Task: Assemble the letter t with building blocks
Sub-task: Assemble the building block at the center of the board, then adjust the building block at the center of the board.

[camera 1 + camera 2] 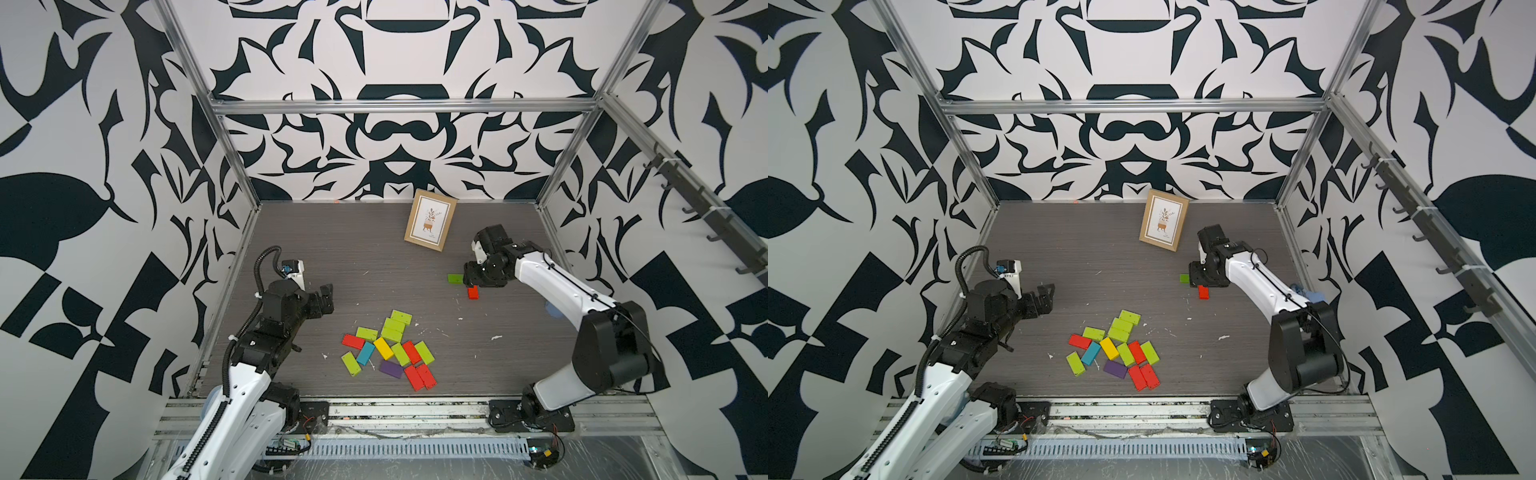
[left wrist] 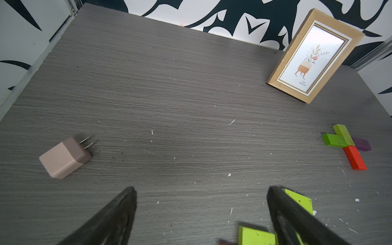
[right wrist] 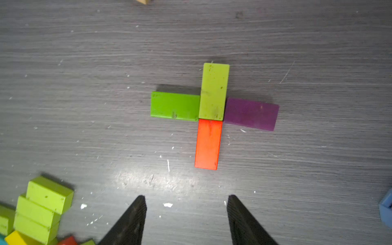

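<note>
In both top views spare blocks (image 1: 383, 348) lay well apart from the frame (image 1: 430, 220). Left wrist: left fingers (image 2: 114, 218) stood spread, empty. Right wrist: right fingers (image 3: 131, 222) hung released by the seemingly finished t (image 3: 213, 93) near the frame; next, retreat without nudging.

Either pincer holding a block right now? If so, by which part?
Nothing held: right pincer open, clear of the red block; left pincer open, empty.

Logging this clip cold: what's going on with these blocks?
Four blocks lie as a small t: a lime block and a red block end to end, a green block and a purple block flanking the lime one. The right claw hangs open by it, empty. The left claw is open and empty near the loose pile.
</note>
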### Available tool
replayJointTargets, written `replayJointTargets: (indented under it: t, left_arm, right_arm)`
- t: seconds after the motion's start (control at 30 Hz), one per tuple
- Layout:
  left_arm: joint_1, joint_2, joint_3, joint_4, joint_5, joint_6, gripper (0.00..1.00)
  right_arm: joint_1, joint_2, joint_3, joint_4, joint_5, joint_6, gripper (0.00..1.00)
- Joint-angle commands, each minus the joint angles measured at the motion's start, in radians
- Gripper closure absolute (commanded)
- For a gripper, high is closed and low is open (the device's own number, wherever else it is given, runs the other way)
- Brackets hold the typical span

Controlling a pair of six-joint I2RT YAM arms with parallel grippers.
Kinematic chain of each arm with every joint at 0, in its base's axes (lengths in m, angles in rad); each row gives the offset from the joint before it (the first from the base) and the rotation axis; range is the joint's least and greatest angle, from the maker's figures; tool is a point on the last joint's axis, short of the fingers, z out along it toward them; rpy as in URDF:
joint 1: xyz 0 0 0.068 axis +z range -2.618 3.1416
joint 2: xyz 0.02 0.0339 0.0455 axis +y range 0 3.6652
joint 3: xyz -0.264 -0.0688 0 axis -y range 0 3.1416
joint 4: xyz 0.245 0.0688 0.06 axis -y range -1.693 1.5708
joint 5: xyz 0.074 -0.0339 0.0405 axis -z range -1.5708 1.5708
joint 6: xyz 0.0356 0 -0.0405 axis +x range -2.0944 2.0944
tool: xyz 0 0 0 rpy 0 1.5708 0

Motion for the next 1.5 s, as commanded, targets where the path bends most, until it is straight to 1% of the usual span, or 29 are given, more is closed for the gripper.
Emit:
replayJointTargets:
  t: [0.0, 0.2, 0.37, 0.53, 0.8, 0.9, 1.13, 1.23, 1.47]
  left_arm:
    - [0.0, -0.001, 0.008, -0.008, -0.004, -0.01, 0.0]
    - [0.0, 0.005, 0.014, -0.017, -0.007, -0.013, 0.0]
    - [0.0, 0.008, 0.013, -0.019, -0.01, -0.017, 0.0]
    - [0.0, 0.0, 0.019, -0.032, -0.013, -0.021, 0.0]
    - [0.0, 0.005, 0.016, -0.03, -0.015, -0.025, 0.0]
    - [0.0, 0.011, 0.017, -0.029, -0.015, -0.026, 0.0]
    - [0.0, 0.017, 0.018, -0.023, -0.017, -0.025, 0.0]
    - [0.0, 0.02, 0.016, -0.023, -0.015, -0.024, 0.0]
    - [0.0, 0.025, 0.017, -0.017, -0.012, -0.02, 0.0]
  right_arm:
    - [0.067, -0.055, -0.038, -0.044, -0.029, -0.005, 0.36]
    - [0.25, -0.076, -0.114, -0.021, -0.069, 0.025, 0.39]
    - [0.397, -0.029, -0.162, 0.067, -0.101, 0.088, 0.41]
    - [0.488, 0.032, -0.166, 0.083, -0.094, 0.121, 0.44]
    - [0.563, 0.043, -0.214, 0.114, -0.142, 0.158, 0.48]
    - [0.584, 0.058, -0.216, 0.092, -0.132, 0.155, 0.49]
    - [0.596, 0.07, -0.23, 0.082, -0.12, 0.163, 0.51]
    - [0.602, 0.081, -0.232, 0.077, -0.124, 0.156, 0.54]
    - [0.612, 0.112, -0.215, 0.055, -0.124, 0.145, 0.56]
